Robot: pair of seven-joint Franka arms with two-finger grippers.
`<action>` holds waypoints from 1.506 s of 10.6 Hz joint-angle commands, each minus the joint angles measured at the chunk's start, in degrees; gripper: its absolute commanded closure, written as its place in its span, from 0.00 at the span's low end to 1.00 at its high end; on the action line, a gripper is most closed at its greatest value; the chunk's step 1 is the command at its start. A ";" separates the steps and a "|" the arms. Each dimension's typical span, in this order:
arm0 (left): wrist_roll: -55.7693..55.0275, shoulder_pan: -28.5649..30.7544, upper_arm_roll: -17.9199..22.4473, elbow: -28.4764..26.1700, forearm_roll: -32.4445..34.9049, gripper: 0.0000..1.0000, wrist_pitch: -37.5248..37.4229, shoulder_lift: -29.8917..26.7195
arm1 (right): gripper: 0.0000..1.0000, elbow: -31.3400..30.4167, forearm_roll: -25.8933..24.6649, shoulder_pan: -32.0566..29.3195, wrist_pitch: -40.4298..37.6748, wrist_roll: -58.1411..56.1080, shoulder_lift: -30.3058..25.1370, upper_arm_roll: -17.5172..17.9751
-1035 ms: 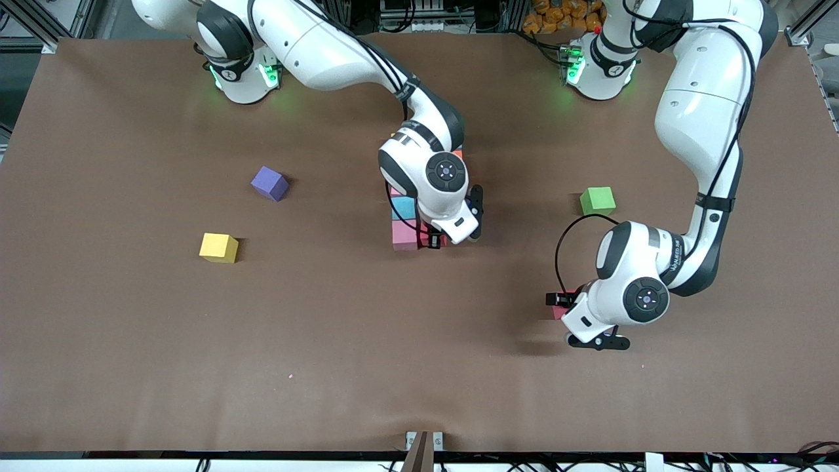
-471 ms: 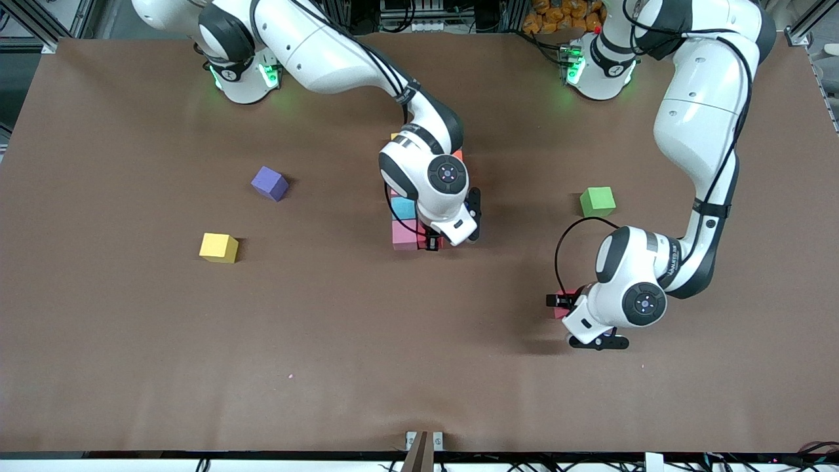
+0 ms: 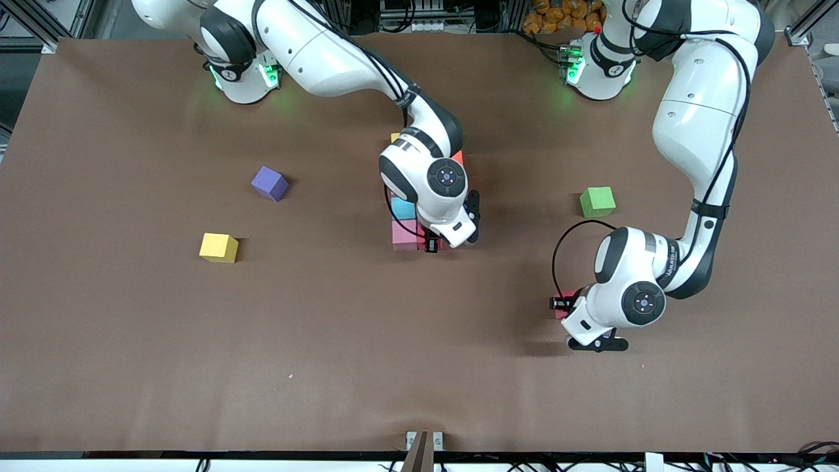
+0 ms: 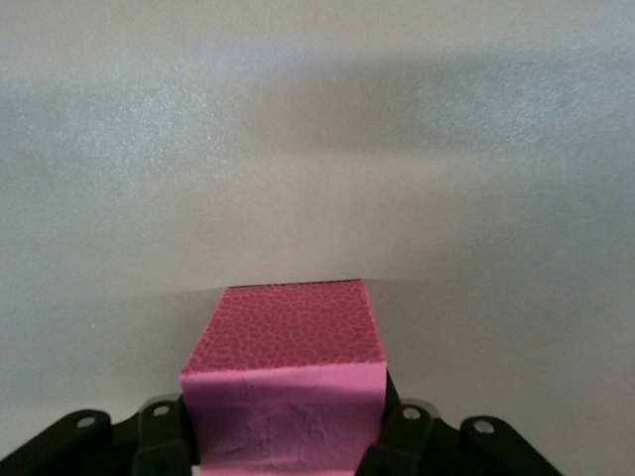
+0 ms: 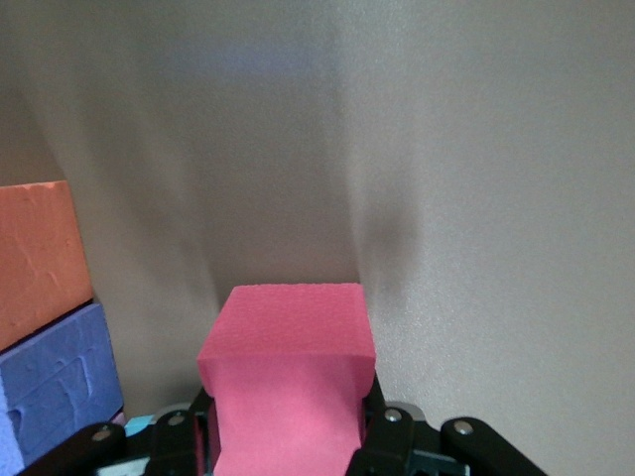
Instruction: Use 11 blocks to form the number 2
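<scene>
The left gripper (image 4: pixel 288 451) has just clamped: its jaws, wide apart a second ago, now press on either side of a pink block (image 4: pixel 286 382) that sits on the desk (image 3: pixel 131 341) toward the left arm's end, nearer the front camera than the green cube (image 3: pixel 598 200). In the front view only a sliver of that block (image 3: pixel 562 305) peeks out from under the left gripper (image 3: pixel 565 307). The arm looks not to have lifted yet, so I'd judge the pick is made but the carry has not begun.

The right gripper (image 5: pixel 288 441) is clenched on a second pink block (image 5: pixel 288 387), low down at the cluster in the middle of the desk, and has barely shifted over the last second. Beside it the wrist view shows an orange block (image 5: pixel 40 258) and a blue one (image 5: pixel 60 382). From the front, the right gripper (image 3: pixel 435 244) sits at the cluster's near edge, next to a pink block (image 3: pixel 405 234) and a light blue block (image 3: pixel 404 208); the arm hides the rest of the figure.

Well apart, toward the right arm's end, the purple block (image 3: pixel 269 183) and the yellow block (image 3: pixel 219 247) lie loose. By my reckoning the figure is partly built: one piece is being seated, one is freshly grasped, and those two are yet to be fetched.
</scene>
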 commanded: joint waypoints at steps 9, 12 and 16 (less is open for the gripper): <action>-59.38 -3.76 -4.33 -3.40 0.81 0.87 -2.97 -5.34 | 0.00 1.79 -0.33 -0.33 -1.95 0.22 -1.90 0.45; -70.12 -3.84 -5.31 -7.78 0.46 0.87 -2.97 -7.80 | 0.00 1.79 0.20 -1.30 -6.51 0.39 -4.45 0.19; -82.43 -3.84 -6.72 -15.44 0.10 0.87 -2.79 -12.20 | 0.00 1.97 0.20 -8.57 -9.69 2.33 -8.75 0.10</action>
